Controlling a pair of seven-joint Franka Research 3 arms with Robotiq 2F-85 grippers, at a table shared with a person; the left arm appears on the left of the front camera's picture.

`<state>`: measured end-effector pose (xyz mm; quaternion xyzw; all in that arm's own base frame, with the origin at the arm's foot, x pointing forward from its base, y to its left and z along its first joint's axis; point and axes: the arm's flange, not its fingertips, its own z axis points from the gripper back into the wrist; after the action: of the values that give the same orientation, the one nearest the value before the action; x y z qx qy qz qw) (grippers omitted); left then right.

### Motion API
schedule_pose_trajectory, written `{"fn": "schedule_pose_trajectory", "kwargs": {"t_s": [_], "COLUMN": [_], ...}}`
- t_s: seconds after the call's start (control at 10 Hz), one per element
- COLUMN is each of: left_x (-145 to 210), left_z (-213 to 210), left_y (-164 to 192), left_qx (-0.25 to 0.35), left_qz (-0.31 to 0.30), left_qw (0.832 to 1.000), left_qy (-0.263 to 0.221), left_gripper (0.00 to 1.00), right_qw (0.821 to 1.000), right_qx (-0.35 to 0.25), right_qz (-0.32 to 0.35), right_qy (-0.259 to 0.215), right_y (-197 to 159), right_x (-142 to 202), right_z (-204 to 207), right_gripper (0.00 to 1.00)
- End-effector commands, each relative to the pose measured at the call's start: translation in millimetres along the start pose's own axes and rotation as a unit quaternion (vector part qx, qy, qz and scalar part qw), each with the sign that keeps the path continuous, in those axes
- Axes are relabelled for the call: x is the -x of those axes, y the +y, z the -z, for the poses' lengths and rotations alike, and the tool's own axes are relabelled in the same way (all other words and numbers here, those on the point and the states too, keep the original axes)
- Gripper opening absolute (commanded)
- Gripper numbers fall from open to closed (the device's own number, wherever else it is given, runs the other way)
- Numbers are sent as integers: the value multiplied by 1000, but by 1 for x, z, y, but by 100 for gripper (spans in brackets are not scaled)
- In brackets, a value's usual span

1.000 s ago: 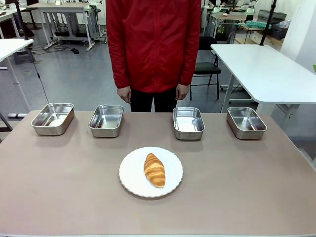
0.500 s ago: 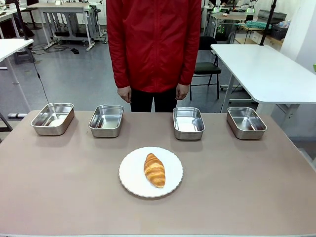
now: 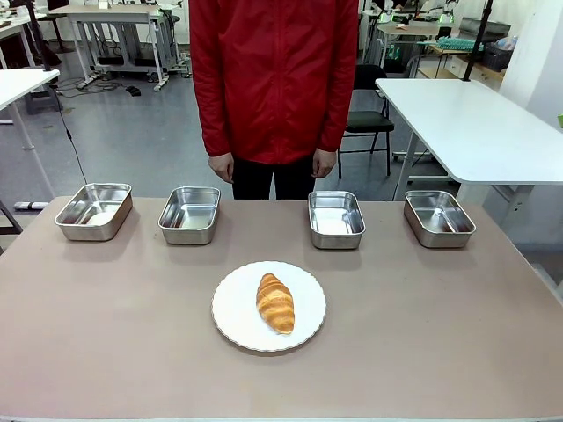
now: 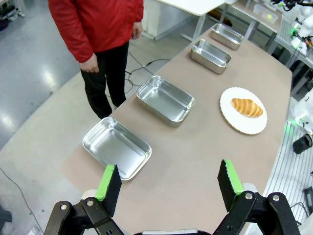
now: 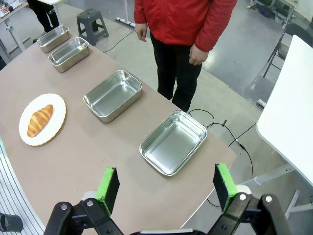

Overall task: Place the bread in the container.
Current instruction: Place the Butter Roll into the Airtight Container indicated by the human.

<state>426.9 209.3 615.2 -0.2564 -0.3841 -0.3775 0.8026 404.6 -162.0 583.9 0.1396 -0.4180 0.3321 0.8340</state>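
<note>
Blk L hand [image 4: 168, 178], R hand [image 5: 165, 180], green pads [image 4: 103, 182]

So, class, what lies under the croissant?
A round white plate lies under the croissant, and the plate rests on the brown table. The part of the plate directly beneath the croissant is covered.

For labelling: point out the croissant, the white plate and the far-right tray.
croissant [image 3: 275, 302], front view, middle of its crust.
white plate [image 3: 232, 309], front view, bare left part.
far-right tray [image 3: 439, 216], front view, bare floor.
</note>
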Motion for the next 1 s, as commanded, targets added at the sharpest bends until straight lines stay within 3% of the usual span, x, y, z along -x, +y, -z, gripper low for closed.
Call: {"fn": "schedule_pose_trajectory", "kwargs": {"t_s": [0.0,0.9], "left_x": [-1,-1], "left_z": [-1,-1], "left_y": [-1,-1], "left_qx": [3,3], "left_qz": [6,6], "left_qw": [1000,1000], "left_qy": [0,0], "left_gripper": [100,100], "right_qw": [1000,1000], "right_qx": [-1,-1], "right_qz": [-2,-2], "right_qy": [-4,-4], "right_y": [1,1], "right_x": [-1,-1], "right_z": [0,0], "right_gripper": [100,100]}}
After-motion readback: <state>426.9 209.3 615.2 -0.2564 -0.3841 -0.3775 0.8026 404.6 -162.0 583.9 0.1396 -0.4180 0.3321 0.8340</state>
